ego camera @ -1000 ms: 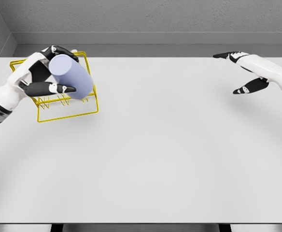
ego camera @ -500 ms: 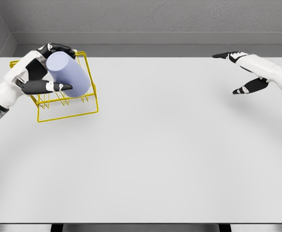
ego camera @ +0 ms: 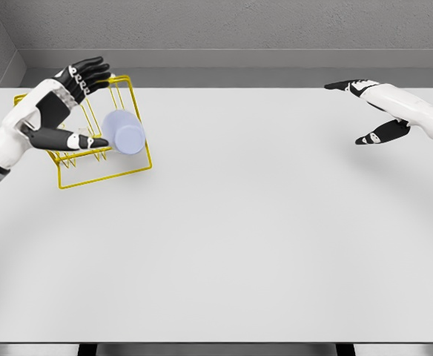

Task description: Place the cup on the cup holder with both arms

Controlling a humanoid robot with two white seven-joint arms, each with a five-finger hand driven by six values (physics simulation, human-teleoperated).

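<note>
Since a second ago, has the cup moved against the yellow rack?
Yes. The cup has dropped lower onto the rack and tipped, and the left hand has opened off it.

The white left hand has let go of the pale lavender cylindrical cup: its black fingers, wrapped around the cup half a second ago, are now spread wide, thumb low and the rest raised clear above it. The cup has dropped lower into the yellow wire cup holder, lying tipped with its round end facing the camera, and shows much shorter than before.
</note>
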